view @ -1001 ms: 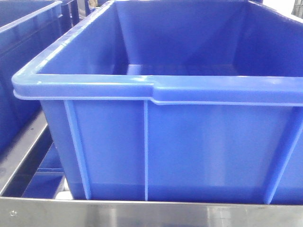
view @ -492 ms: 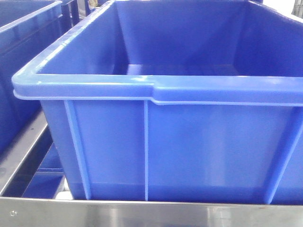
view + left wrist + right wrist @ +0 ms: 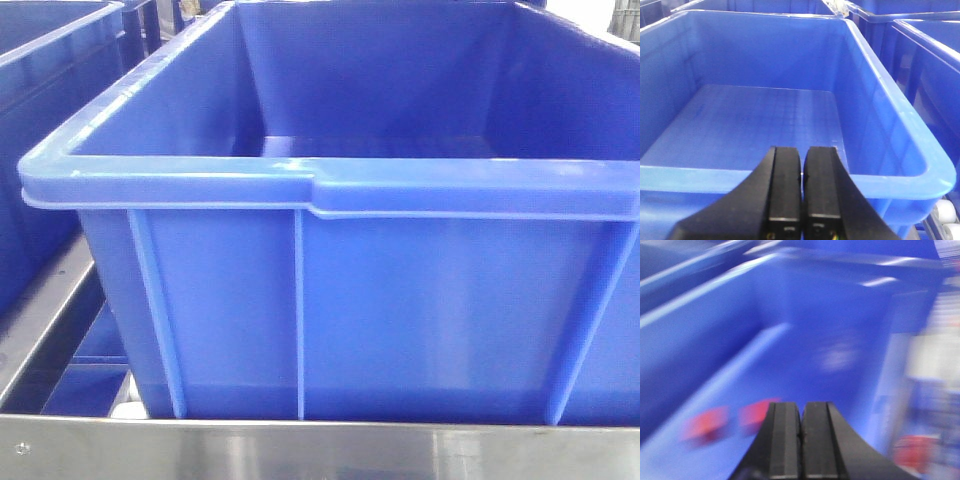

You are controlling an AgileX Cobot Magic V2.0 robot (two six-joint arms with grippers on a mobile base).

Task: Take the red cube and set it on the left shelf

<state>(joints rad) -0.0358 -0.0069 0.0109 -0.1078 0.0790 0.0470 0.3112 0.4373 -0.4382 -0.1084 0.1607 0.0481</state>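
Right hand shut empty, blurred red cube just ahead-left on crate floor; left hand shut, farther off.

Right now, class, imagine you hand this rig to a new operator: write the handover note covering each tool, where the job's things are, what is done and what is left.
Left tool: shut, holding nothing, above the near rim of an empty blue crate on the shelf.
Right tool: shut, holding nothing; its view is motion-blurred.
Red cubes: two blurred red shapes lie on the floor of a blue bin ahead of the right tool; another red blur sits lower right, outside it.
Done: no cube picked or placed.
Left: open the right tool, grasp a red cube, carry it to the shelf, release.
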